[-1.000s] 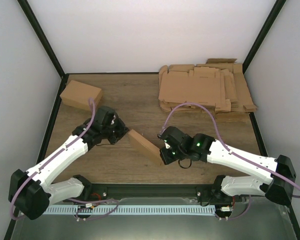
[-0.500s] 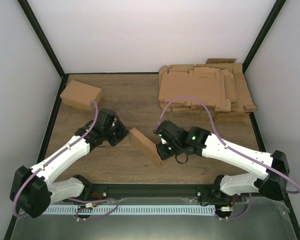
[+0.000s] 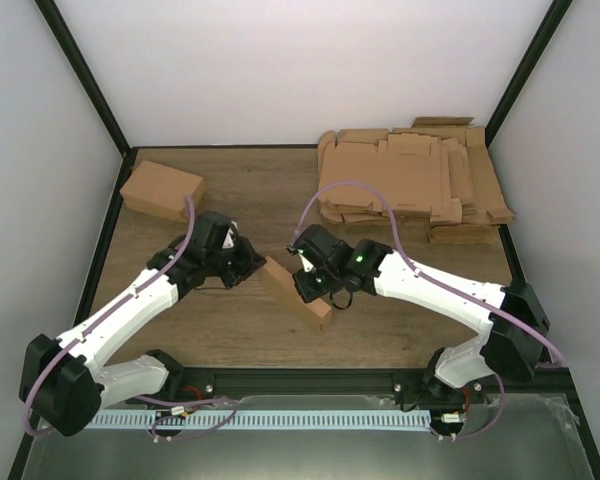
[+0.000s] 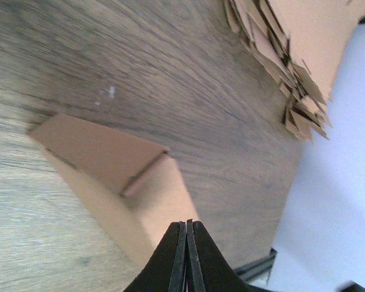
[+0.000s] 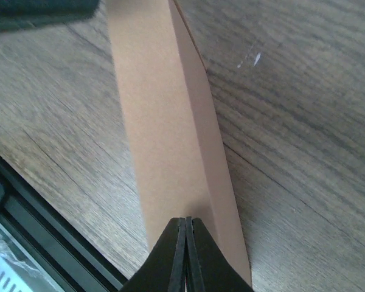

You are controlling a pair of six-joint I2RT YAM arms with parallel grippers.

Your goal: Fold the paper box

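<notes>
Near the middle of the tabletop, the paper box lies slantwise between both arms. At one end of it the left fingers are pressed together, gripping nothing. Over its long side the right fingers are likewise closed and empty.

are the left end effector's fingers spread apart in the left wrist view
No, the left end effector has its two black fingers pressed together, tips by the plain brown cardboard box.

Your wooden table: paper box at frame centre, closed box upper left, pile of flat blanks upper right.
</notes>
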